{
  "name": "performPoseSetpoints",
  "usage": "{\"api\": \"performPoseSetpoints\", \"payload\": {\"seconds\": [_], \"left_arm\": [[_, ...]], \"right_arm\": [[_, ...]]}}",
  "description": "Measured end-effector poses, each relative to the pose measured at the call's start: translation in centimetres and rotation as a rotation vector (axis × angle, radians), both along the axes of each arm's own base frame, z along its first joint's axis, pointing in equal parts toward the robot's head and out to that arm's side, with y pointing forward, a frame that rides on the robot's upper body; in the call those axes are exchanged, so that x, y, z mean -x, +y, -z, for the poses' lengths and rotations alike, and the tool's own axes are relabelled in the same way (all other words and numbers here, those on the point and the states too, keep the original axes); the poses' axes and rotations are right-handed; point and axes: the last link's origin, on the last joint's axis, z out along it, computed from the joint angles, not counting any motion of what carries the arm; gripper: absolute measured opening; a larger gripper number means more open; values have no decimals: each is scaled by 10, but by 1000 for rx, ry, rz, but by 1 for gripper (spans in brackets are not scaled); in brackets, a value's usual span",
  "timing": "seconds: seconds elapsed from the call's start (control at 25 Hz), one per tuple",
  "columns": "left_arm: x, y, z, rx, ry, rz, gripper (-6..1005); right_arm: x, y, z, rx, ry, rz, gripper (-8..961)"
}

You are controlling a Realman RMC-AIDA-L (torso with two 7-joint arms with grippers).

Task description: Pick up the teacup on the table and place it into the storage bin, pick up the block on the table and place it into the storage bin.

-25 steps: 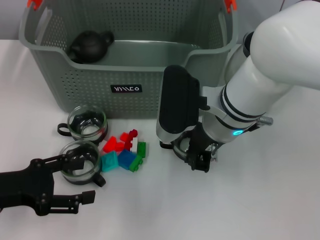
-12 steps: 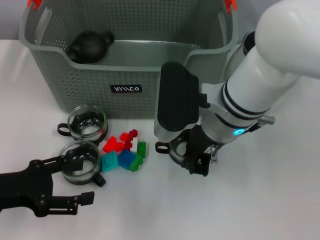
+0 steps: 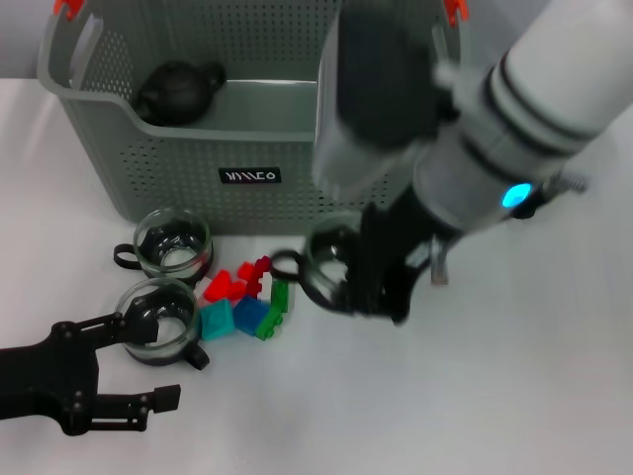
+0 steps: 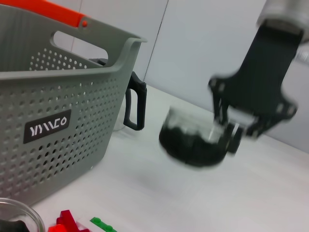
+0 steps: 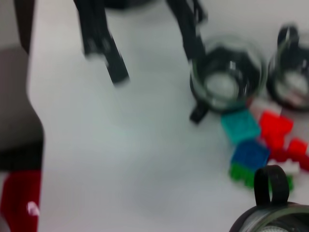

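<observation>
The right gripper (image 3: 371,282) is clamped on a glass teacup (image 3: 326,265), held above the white table (image 3: 495,396) just in front of the storage bin (image 3: 247,148). Blocks (image 3: 247,302) lie beside it. The left gripper (image 3: 148,361) rests with fingers apart beside another cup (image 3: 156,319); open tabletop lies to the right.

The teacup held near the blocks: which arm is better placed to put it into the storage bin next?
The right. The right gripper already holds a glass teacup lifted off the table, just in front of the storage bin. The left gripper hangs open and low, beside another teacup on the table.
</observation>
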Motion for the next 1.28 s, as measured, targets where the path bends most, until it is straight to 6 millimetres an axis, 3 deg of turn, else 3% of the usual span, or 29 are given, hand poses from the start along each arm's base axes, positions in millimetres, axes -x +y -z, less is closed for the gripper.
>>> {"api": "performPoseSetpoints", "payload": {"seconds": [0.28, 0.52, 0.72, 0.96, 1.08, 1.28], "left_arm": [[-2, 3, 0, 0, 0, 9, 921], [-3, 4, -1, 2, -2, 16, 921], [-4, 5, -1, 3, -2, 20, 920], [-4, 6, -2, 3, -1, 22, 920], [-5, 7, -1, 3, -2, 23, 920], [-5, 8, -1, 1, 0, 24, 920]], "right_arm": [[57, 21, -54, -74, 251, -20, 57], [84, 62, -87, -315, 446, -16, 57], [74, 104, -94, -519, 463, 40, 57], [44, 146, -74, -628, 350, 124, 56], [35, 160, -59, -659, 297, 132, 56], [25, 166, -45, -668, 262, 139, 56]]}}
